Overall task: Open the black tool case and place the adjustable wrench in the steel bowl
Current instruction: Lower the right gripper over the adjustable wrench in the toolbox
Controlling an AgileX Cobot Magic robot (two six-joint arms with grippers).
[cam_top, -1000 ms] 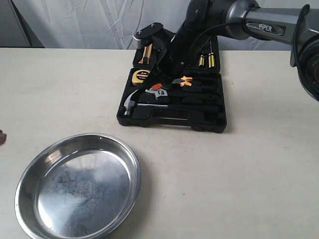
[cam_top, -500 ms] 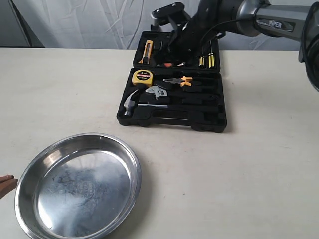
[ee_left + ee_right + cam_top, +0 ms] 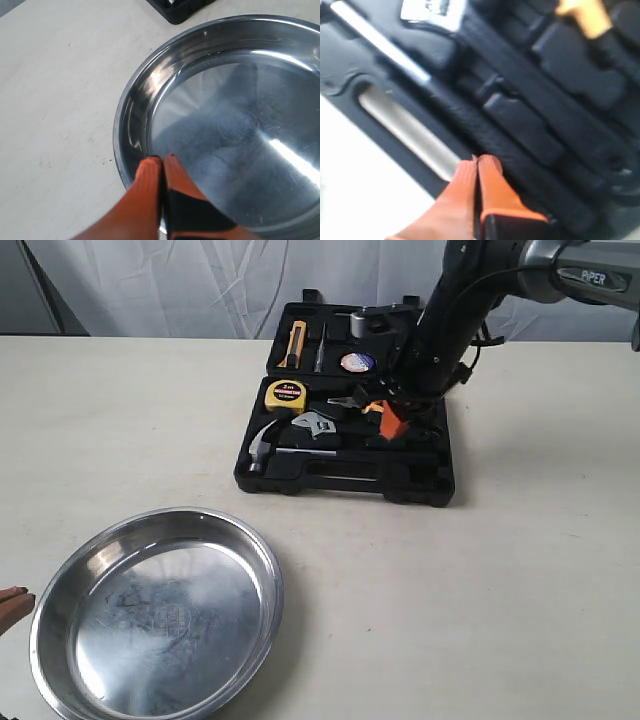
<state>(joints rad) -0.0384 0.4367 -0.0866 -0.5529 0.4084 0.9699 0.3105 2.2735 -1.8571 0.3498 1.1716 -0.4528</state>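
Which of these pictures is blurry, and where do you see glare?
Right wrist view: smeared all over, the black tool case and the adjustable wrench soft-edged, likely motion blur. Left wrist view: sharp, with white glare streaks on the steel bowl. Exterior view: crisp and evenly lit, the bowl only dully reflective.

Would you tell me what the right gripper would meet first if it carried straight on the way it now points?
Most likely the black tool case itself: the shut right gripper aims at the moulded ridge beside its handle cut-out, not at the adjustable wrench. Depth is unclear in the blur.
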